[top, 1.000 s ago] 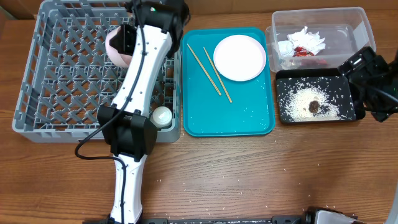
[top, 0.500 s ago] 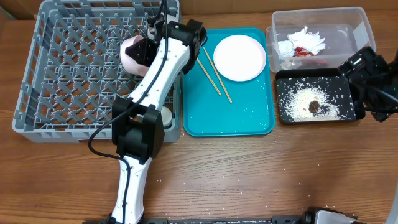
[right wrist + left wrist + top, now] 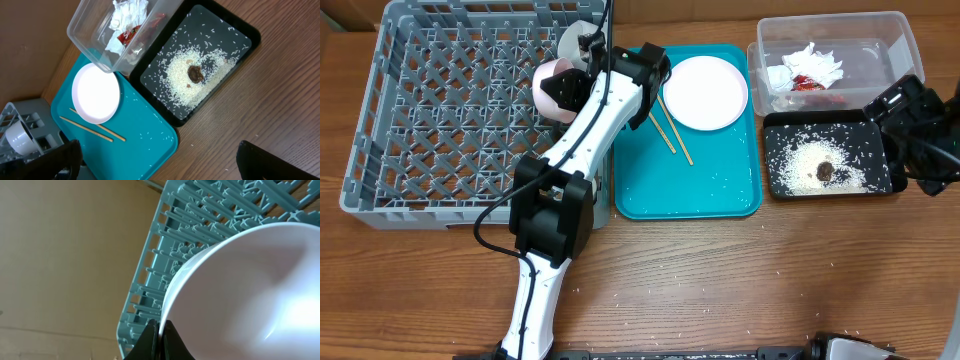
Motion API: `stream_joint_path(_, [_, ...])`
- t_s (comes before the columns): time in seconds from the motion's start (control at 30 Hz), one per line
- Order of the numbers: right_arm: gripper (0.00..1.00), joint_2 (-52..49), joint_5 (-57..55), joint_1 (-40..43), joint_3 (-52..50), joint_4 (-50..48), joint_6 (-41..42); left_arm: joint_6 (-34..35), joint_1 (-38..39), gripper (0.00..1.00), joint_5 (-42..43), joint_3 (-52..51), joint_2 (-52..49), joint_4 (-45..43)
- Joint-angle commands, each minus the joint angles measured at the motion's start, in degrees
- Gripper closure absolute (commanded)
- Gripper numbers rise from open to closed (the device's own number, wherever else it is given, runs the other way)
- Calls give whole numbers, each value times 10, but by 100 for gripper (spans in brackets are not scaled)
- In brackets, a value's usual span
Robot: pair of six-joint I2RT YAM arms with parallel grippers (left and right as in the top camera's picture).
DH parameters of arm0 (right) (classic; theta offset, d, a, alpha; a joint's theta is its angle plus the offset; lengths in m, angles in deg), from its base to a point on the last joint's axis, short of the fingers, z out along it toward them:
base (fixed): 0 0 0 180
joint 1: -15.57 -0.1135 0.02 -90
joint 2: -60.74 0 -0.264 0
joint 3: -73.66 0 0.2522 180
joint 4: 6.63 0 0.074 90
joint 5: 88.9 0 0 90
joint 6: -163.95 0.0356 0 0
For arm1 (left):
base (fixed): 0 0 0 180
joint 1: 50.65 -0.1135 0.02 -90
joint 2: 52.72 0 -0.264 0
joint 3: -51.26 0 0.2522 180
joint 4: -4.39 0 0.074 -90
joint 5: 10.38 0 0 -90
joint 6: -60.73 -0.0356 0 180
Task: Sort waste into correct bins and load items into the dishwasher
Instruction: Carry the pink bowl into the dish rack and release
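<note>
My left gripper (image 3: 586,80) is shut on the rim of a pale pink bowl (image 3: 558,87), held over the right side of the grey dish rack (image 3: 430,120). The left wrist view shows the jaws (image 3: 160,326) pinching that bowl's rim (image 3: 240,290). A white curved rim (image 3: 576,40) shows just behind it. The plate (image 3: 705,92) and chopsticks (image 3: 667,120) lie on the teal tray (image 3: 690,190). The napkin (image 3: 812,62) and wrapper (image 3: 807,84) are in the clear tub (image 3: 890,40). Rice (image 3: 798,160) and the brown lump (image 3: 824,171) are in the black tray (image 3: 830,192). My right gripper (image 3: 908,125) is open and empty.
A white cup (image 3: 20,137) sits in the rack's far corner in the right wrist view; overhead, it shows just behind the pink bowl. Loose rice grains dot the teal tray (image 3: 150,135) and the wooden table (image 3: 770,280). My right arm hangs over the black tray's right end.
My left gripper has carried the pink bowl rightward across the rack to its right side. The left arm now covers the white item in the rack's near corner overhead. The right arm has not moved.
</note>
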Motion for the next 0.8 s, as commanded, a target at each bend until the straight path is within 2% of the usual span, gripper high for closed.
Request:
stream_joint_path(0.0, [0,4,-5,2,8,-2,3,3,4,96,-3,-13,4,1])
stream_joint_path(0.2, [0,4,-5,2,8,-2,3,3,-4,96,-89,-13,4,4])
stream_joint_path(0.43, [0,4,-5,2,8,-2,3,4,1,96,-33,-18,4,-4])
stream_joint_path(0.77, [0,4,-5,2,8,-2,3,3,-1,96,-53,-76,4,-23])
